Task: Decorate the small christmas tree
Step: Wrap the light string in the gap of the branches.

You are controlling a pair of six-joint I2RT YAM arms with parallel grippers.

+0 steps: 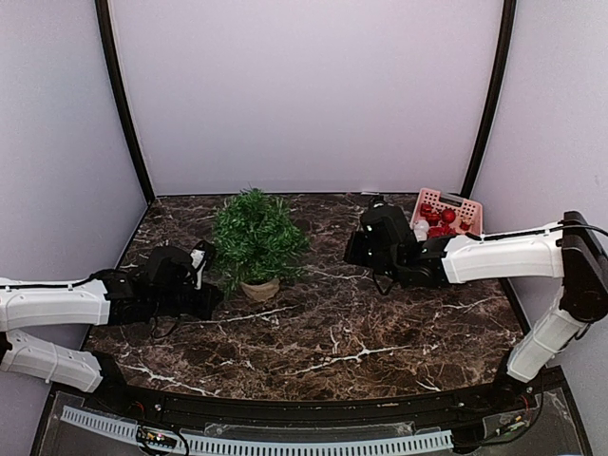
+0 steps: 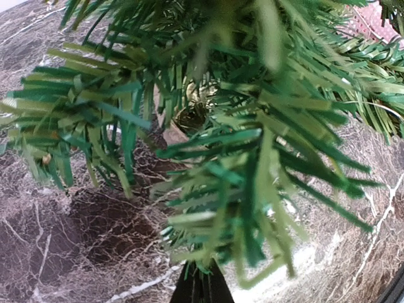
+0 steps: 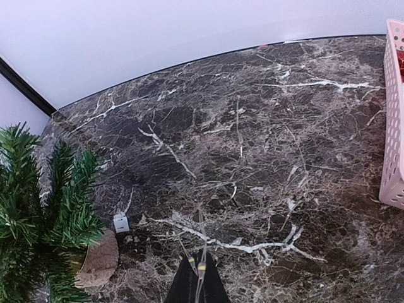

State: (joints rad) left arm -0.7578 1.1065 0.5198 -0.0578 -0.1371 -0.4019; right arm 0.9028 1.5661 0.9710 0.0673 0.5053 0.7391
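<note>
Standing upright left of centre on the worktop point(image 1: 361, 323), the small christmas tree point(image 1: 256, 233) lies just right of the left pincer point(image 2: 202, 289), pressed together close to its low branches; the right pincer point(image 3: 199, 284), also pressed together, is farther away, near the pink basket point(image 1: 465, 202).

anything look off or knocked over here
Nothing is spilled or toppled. The small christmas tree stands on its base, and the pink basket keeps its red ornaments inside. The one odd thing is a small white piece lying loose on the table beside the tree's base; what it is can't be told.
</note>
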